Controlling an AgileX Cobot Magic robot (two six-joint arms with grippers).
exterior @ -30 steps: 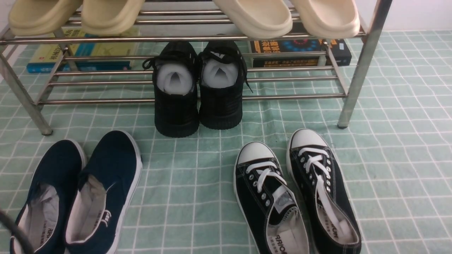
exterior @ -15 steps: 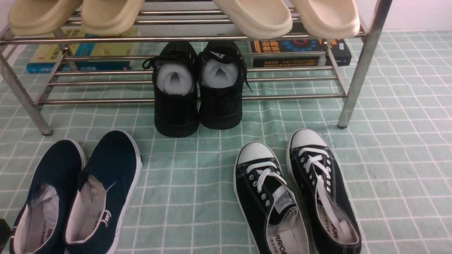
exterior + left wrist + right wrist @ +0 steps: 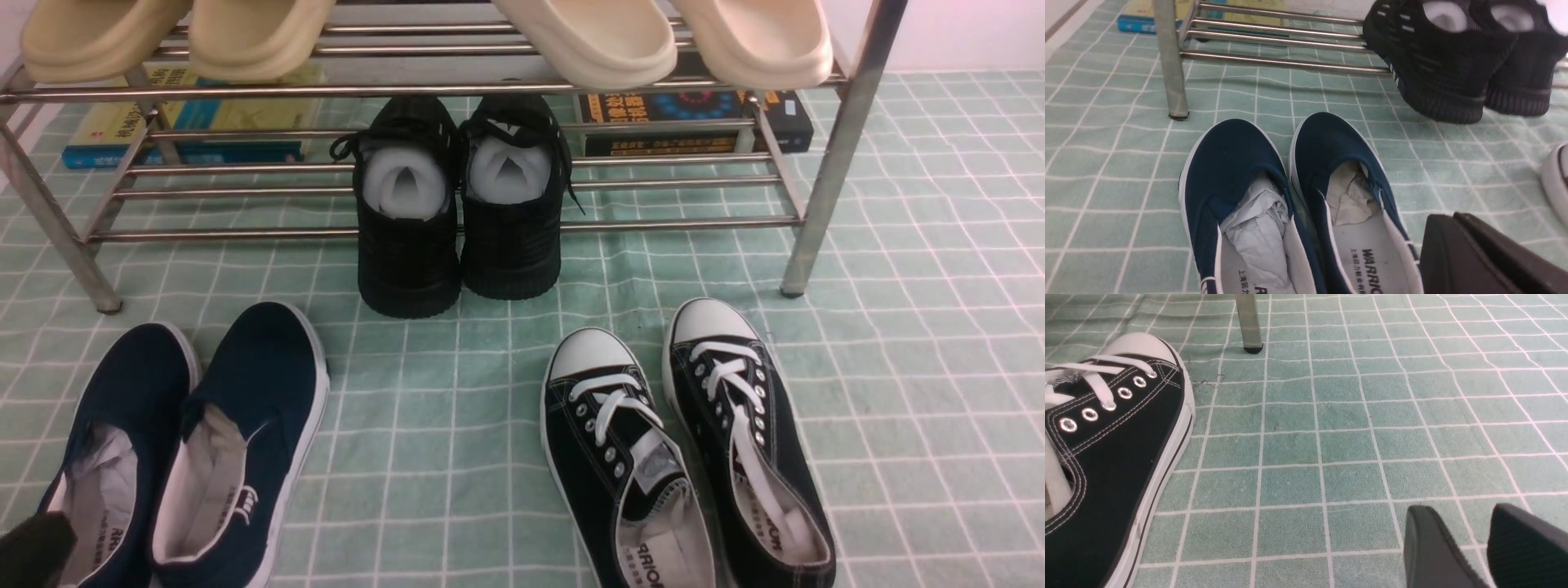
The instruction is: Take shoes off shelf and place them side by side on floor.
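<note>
The two navy-blue slip-on shoes [image 3: 106,457] [image 3: 245,433] lie side by side on the mint-green grid floor [image 3: 939,367], in front of the silver tube shelf [image 3: 457,90], toes toward it. The left wrist view shows both shoes [image 3: 1237,192] [image 3: 1339,163] with crumpled paper inside and "WARRIOR" on the insole. My left gripper [image 3: 1453,216] hovers near the heel of the left-hand shoe, its fingers pressed together on nothing; in the front view it is a dark blob [image 3: 33,547] over that shoe's heel. My right gripper [image 3: 1457,510] is open over bare floor.
Black lace-up sneakers [image 3: 457,220] sit on the lower tier, heels overhanging. Black sneakers with white toe caps [image 3: 686,457] lie on the floor at right, one showing in the right wrist view [image 3: 1106,457]. Slippers [image 3: 180,33] fill the top tier. Books [image 3: 188,122] lie behind the shelf legs [image 3: 841,155].
A dark part of my left arm at the lower-left corner gave way to the gripper's blob coming down into the front view. The shoes have not moved.
</note>
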